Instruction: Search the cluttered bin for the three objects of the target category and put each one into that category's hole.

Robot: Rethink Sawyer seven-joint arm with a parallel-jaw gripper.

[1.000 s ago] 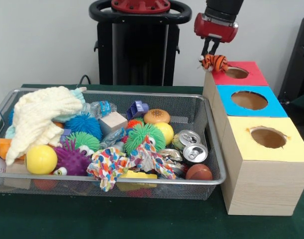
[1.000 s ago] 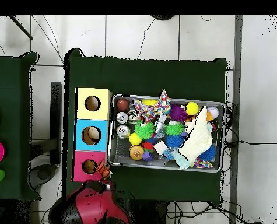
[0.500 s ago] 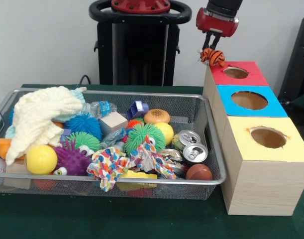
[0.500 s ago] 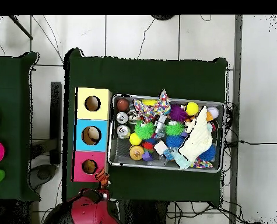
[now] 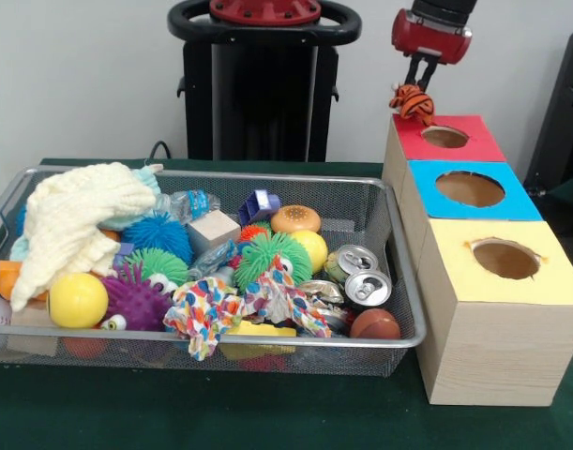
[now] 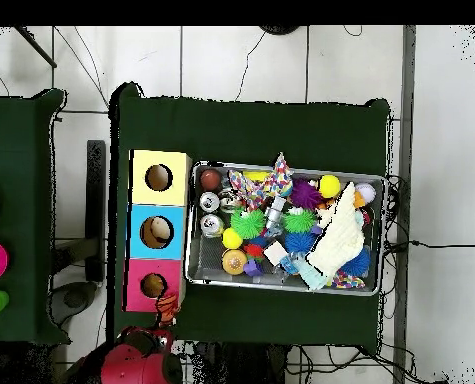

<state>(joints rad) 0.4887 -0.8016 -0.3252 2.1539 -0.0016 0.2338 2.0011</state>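
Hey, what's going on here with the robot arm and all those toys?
The robot's gripper is holding a small orange striped tiger toy in the air, right by the far edge of the red box, not yet over its hole. The wire bin beside the boxes is full of clutter: spiky balls, cans, a cloth. The blue box and yellow box stand next in the row.
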